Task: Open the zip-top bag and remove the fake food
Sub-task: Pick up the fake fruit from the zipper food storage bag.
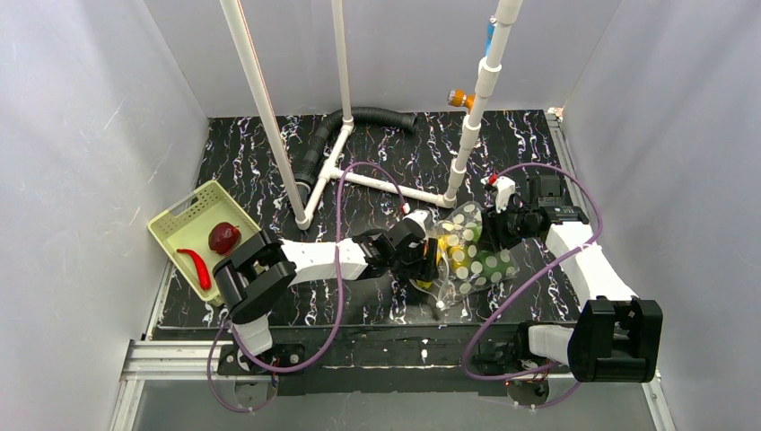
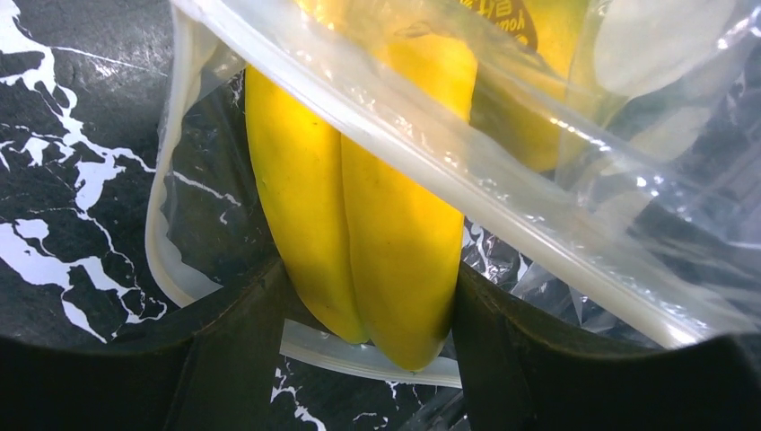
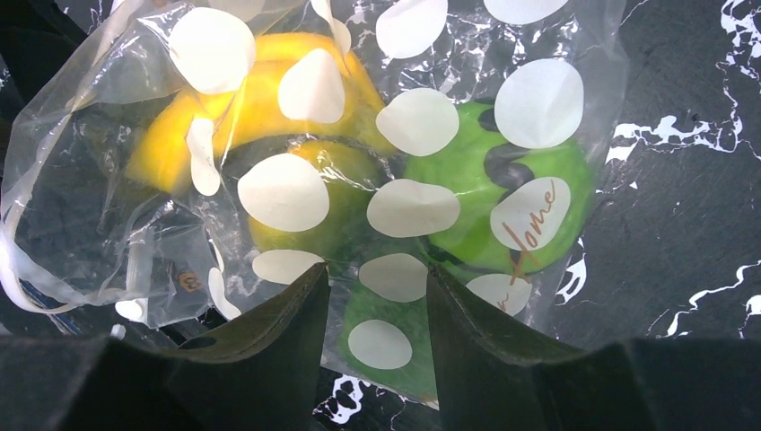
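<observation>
Worktop (image 1: pixel 538 153): black with white marble-like veining.
Zip-top bag (image 1: pixel 467 256): clear film printed with pale whitish round dots, some brown script lettering, whitish zip strip.
Banana (image 2: pixel 359 224): bright yellow.
Green piece (image 3: pixel 574 171): vivid green with dark markings, seen through the film.
Basket (image 1: pixel 179 201), far left: pale yellow-green, perforated walls.
Round fruit (image 1: pixel 223 237) in the basket: dark red.
Chili (image 1: pixel 196 265) beside it: bright red.
Left gripper (image 2: pixel 363 278) and right gripper (image 3: pixel 375 278): black jaws.
Pipes (image 1: pixel 269 108): white.
Hose (image 1: pixel 359 118), far side: black, ribbed.
Fitting (image 1: pixel 460 97): orange.
Cables (image 1: pixel 339 269): purple.
</observation>
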Controlling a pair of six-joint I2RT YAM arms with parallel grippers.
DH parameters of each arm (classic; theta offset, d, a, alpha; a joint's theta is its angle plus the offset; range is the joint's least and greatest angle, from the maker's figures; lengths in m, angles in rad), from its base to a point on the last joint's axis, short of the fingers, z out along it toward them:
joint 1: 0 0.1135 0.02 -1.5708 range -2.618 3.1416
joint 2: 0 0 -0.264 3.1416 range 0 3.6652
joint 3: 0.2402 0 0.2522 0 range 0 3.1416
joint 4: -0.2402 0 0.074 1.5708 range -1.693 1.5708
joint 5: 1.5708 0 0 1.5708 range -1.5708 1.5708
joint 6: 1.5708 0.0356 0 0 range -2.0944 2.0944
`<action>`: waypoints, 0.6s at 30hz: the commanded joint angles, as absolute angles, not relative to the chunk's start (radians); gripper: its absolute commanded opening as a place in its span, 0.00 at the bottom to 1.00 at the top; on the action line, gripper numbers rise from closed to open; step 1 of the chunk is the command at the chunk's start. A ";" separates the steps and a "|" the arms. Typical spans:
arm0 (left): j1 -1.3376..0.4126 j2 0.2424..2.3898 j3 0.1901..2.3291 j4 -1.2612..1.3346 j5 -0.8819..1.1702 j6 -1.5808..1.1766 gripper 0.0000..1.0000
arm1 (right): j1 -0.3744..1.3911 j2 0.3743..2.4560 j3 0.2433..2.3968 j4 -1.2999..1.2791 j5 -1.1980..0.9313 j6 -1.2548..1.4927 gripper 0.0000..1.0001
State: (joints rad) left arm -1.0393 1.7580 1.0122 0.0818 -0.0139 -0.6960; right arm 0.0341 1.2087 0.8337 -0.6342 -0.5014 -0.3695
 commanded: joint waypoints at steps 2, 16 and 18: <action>-1.026 1.686 1.029 0.013 0.031 -0.643 0.03 | 0.039 1.180 0.847 -0.647 -0.542 -0.385 0.51; -1.012 1.640 1.074 -0.054 0.034 -0.623 0.02 | 0.052 1.160 0.845 -0.669 -0.607 -0.416 0.50; -0.999 1.642 1.078 -0.044 0.062 -0.652 0.01 | 0.058 1.150 0.843 -0.683 -0.636 -0.435 0.51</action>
